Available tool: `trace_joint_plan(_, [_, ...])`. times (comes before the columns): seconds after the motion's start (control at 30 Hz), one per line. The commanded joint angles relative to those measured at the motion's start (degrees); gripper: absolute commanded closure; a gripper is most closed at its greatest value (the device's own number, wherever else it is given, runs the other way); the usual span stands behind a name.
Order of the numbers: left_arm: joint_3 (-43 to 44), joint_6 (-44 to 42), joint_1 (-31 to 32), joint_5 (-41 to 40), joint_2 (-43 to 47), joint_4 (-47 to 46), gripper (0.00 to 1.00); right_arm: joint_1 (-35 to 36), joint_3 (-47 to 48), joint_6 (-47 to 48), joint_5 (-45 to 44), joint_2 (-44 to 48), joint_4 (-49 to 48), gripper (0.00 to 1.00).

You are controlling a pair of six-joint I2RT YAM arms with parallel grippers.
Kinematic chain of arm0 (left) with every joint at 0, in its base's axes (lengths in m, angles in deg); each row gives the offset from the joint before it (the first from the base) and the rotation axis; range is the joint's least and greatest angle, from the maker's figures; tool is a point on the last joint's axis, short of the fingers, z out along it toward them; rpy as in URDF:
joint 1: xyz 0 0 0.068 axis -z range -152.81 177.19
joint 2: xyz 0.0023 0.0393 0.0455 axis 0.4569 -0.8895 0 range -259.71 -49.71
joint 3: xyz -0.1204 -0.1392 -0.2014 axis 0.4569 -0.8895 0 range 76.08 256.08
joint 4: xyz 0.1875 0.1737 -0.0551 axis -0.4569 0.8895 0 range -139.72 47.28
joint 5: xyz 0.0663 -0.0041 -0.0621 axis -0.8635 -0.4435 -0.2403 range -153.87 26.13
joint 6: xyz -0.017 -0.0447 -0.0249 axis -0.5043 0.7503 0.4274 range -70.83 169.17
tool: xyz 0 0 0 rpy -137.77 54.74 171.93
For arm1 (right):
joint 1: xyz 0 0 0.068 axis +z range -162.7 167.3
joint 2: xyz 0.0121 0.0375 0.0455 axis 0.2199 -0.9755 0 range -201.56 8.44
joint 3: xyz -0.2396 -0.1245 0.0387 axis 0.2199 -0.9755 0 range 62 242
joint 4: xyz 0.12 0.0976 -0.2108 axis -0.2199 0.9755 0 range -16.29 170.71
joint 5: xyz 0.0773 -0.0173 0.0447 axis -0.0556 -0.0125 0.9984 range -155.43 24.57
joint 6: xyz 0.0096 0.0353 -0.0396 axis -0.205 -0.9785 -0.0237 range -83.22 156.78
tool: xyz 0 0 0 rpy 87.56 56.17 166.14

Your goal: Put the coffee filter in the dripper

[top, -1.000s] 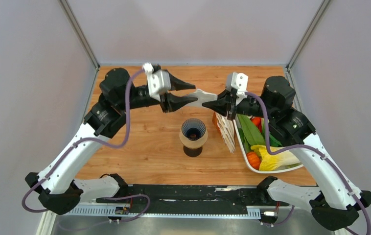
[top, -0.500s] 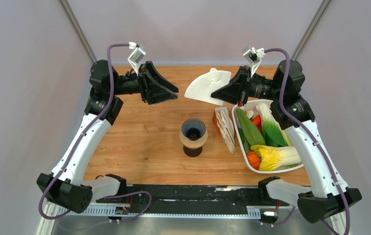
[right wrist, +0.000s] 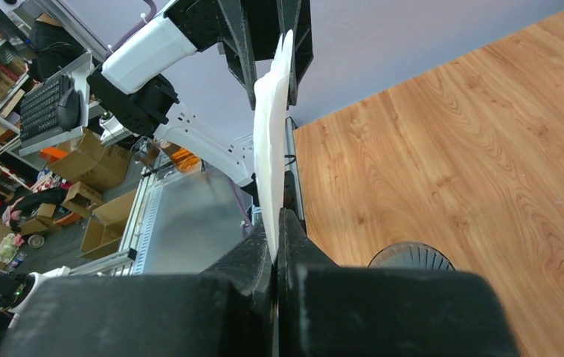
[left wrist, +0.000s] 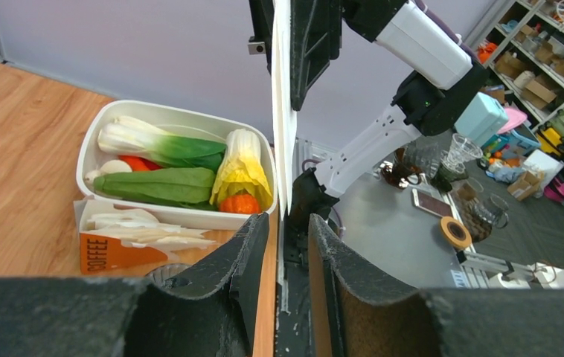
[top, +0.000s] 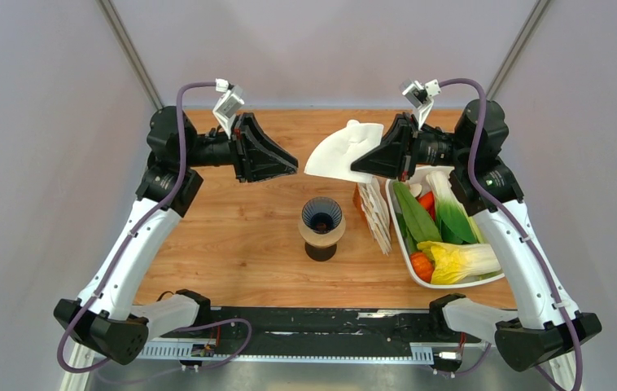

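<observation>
Over the table's far half, the coffee filter (top: 342, 151) is pinched by one edge in the clenched right gripper (top: 360, 168) and held in the air, clear of the dripper (top: 322, 216) at mid-table. The left gripper (top: 291, 165) is narrowly parted and empty, near the filter but not touching it.

Thin white paper coffee filter (top: 339, 153): matt, smooth. Warm-brown wooden worktop (top: 240, 236): grained, low sheen. Left tool (left wrist: 288, 219), black fingers (left wrist: 243, 256): rough, grainy matt plastic. White oblong vegetable tub (left wrist: 178, 111): smooth glossy plastic.
</observation>
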Motion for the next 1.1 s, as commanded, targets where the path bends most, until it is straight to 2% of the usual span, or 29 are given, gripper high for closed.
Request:
trace_joint_plan(0.0, [0.8, -2.8, 1.6, -0.1, 0.0, 1.1, 0.64, -0.1, 0.2, -1.7, 2.3, 1.1, -2.4, 1.0])
trace_joint_plan(0.2, [2.2, -6.6, 4.2, -1.2, -0.9, 5.5, 0.66, 0.1, 0.6, -1.6, 2.9, 1.2, -2.4, 1.0])
trace_joint_plan(0.33, [2.6, -7.6, 4.5, -1.9, -1.5, 7.1, 0.7, 0.4, 0.3, -1.2, 3.3, 1.9, -2.4, 1.0])
trace_joint_plan(0.5, [1.9, -6.3, 4.5, -1.2, -1.3, 4.4, 0.75, 0.4, -0.4, -0.9, 3.5, 2.6, -2.4, 1.0])
trace_joint_plan(1.07, [2.8, -4.4, 6.3, -1.0, -1.5, 1.4, 0.72, 1.6, -0.9, 0.1, 2.9, 2.2, -2.4, 1.0])
